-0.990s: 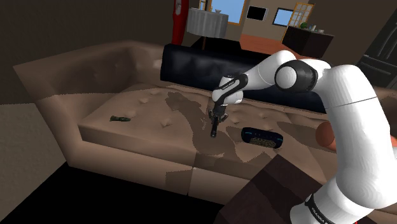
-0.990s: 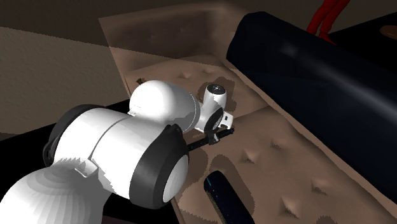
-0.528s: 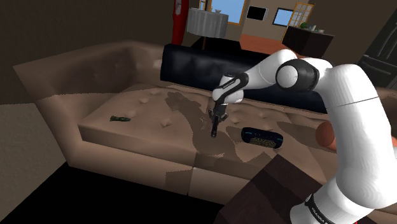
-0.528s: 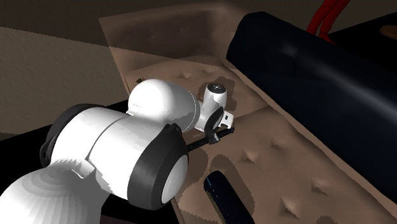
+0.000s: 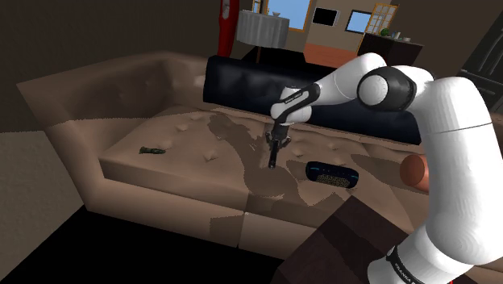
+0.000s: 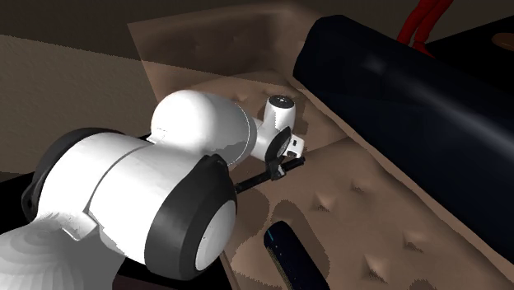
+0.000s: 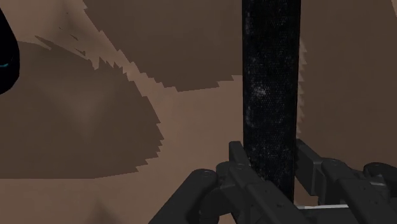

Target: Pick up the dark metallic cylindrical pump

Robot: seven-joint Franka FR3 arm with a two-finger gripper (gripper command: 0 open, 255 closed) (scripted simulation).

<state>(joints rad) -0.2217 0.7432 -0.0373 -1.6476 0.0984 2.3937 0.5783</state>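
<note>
Flagging slip as the main risk: the gripper (image 5: pixel 276 140) is clamping the dark cylindrical pump (image 7: pixel 270 89) close to one end, so most of the length is sticking out sideways from the grip. It's looking smooth and narrow, and I'm judging that a quick lift or a jerk is going to let it slide down or swing between the fingers (image 7: pixel 238 162).

Second risk: the pump's free end is sitting right at the tan sofa seat (image 5: pixel 161 133) in the shoulder view, and I'm not able to tell if it's clear or touching. If you're translating sideways before gaining height, the tip is likely catching on the tufted cushion and levering the pump out.

The dark oblong case (image 5: pixel 331 173) is lying near, toward the shoulder view's right, so a swing that way is risking a knock.

Fingers: they're closed down to the pump's width, one pressing each side, clasping it and nothing else. The pump is held about level, crosswise to the hand, over the middle of the seat.
</note>
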